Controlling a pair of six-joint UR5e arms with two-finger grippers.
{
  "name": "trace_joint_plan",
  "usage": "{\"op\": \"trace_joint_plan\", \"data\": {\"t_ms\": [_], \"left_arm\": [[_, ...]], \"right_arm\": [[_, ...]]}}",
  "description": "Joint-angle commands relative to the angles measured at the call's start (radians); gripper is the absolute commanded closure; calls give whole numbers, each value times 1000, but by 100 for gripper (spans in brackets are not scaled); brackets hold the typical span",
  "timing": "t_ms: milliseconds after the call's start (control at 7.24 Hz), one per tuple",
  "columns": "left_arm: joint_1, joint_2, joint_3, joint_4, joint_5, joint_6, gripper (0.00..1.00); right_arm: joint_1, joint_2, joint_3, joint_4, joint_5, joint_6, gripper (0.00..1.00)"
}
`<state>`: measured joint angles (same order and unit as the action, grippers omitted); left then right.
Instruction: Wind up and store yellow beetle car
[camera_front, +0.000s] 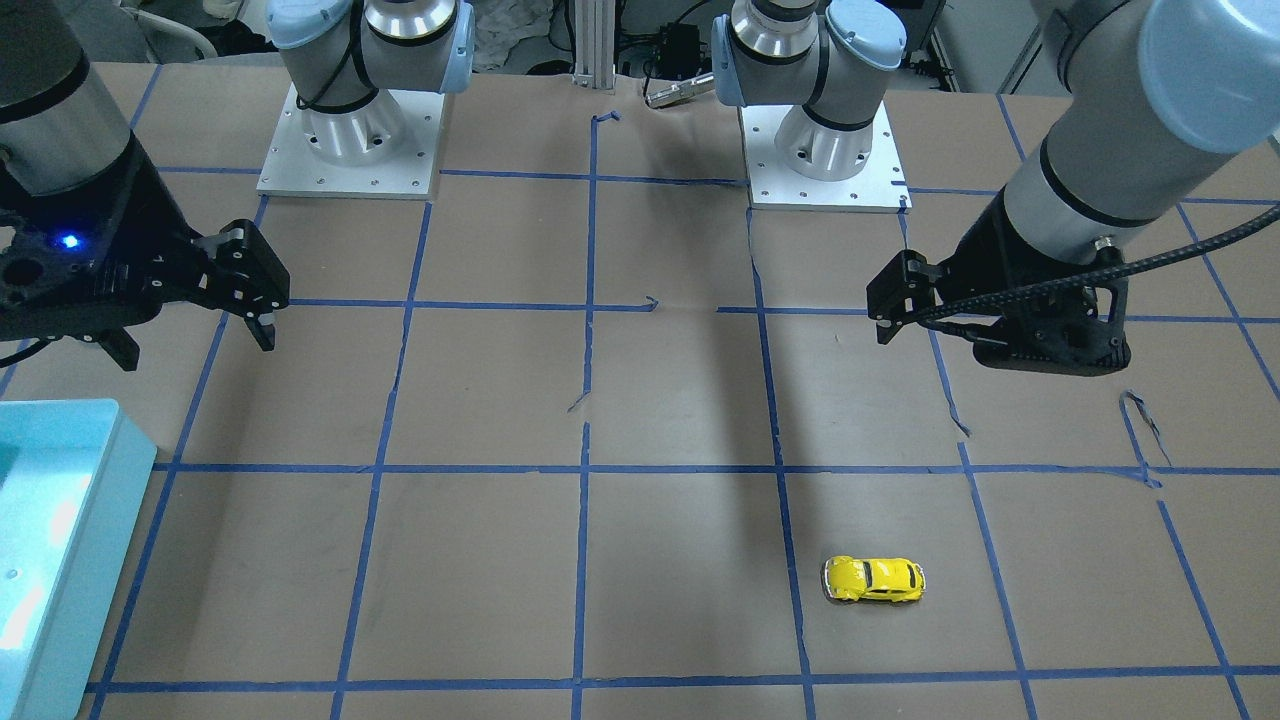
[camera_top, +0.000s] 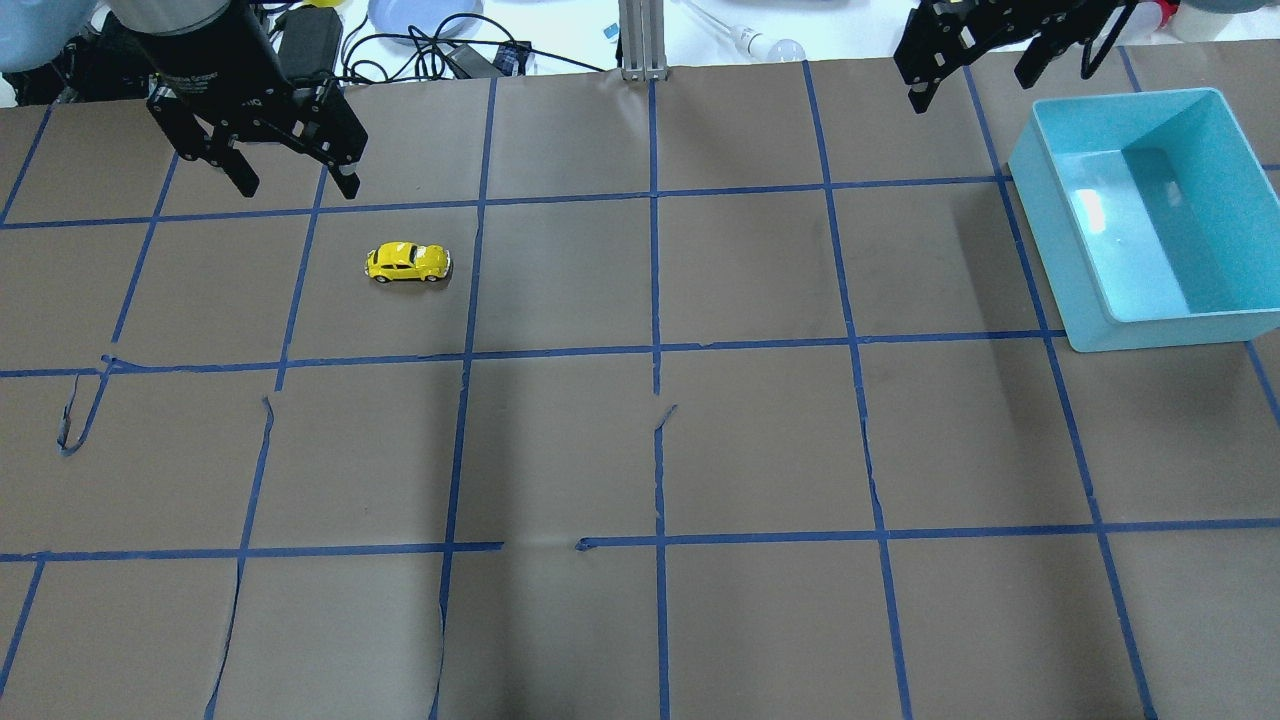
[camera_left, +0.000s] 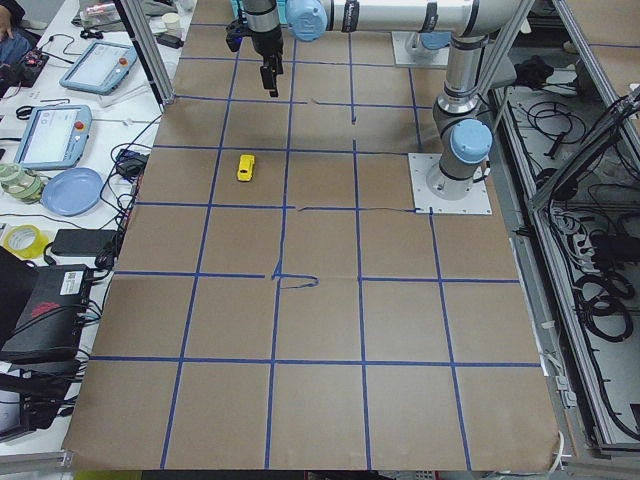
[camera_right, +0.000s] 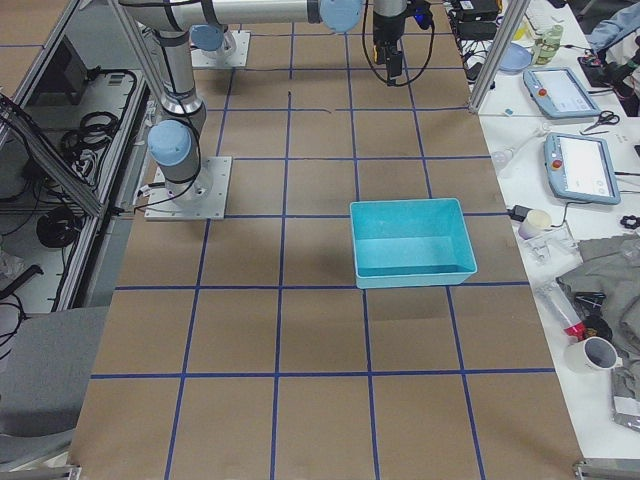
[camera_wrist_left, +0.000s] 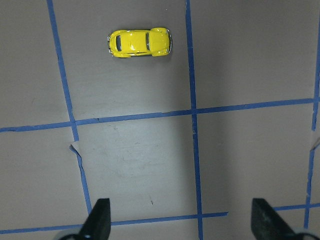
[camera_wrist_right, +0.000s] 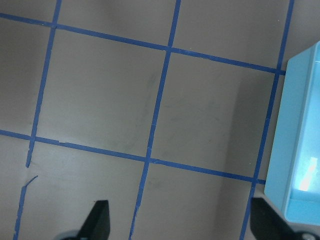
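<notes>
Arms hovering above table (camera_top: 760, 440): left gripper (camera_top: 297, 186) hanging far left, fingers pointing down, spread wide, gripping nothing. Right gripper (camera_top: 972, 85) hanging far right near turquoise bin (camera_top: 1160, 331), likewise wide. Yellow beetle car (camera_top: 408, 262) sitting upright on wheels, glossy with dark windows, lying just nearer than left gripper, untouched.

The front-facing camera sits across the surface (camera_front: 680, 400) from the robot and looks steeply down, with the arm mounts (camera_front: 825, 170) at its top. The overhead camera looks forward and down from behind the robot, so its picture runs end for end against the front one. Both take in the yellow beetle car (camera_front: 873, 579) and the teal bin (camera_top: 1170, 333). The side cameras stand high and far off at the surface's two ends, looking along it: the left one shares the car, the right one the bin. Each wrist camera looks straight down from close by, the left pincer (camera_wrist_left: 181, 212) or right pincer (camera_wrist_right: 180, 212) at its bottom edge. The left frames the car, the right the bin's edge.
</notes>
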<state>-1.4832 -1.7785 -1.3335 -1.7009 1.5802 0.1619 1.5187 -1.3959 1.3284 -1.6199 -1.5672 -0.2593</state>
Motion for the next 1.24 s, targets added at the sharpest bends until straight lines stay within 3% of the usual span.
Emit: {"op": "trace_joint_plan", "data": {"t_ms": [0,691,1105], "left_arm": [[3,1,0,16,1,-1,0],[0,-5,-3,26,-5,-8,0],[3,-48,-3,165,-2,-414,0]], "right_arm": [[0,0,0,0,1,0,0],[-2,-3,0,2,-1,0,0],[-2,-3,0,2,1,0,0]]}}
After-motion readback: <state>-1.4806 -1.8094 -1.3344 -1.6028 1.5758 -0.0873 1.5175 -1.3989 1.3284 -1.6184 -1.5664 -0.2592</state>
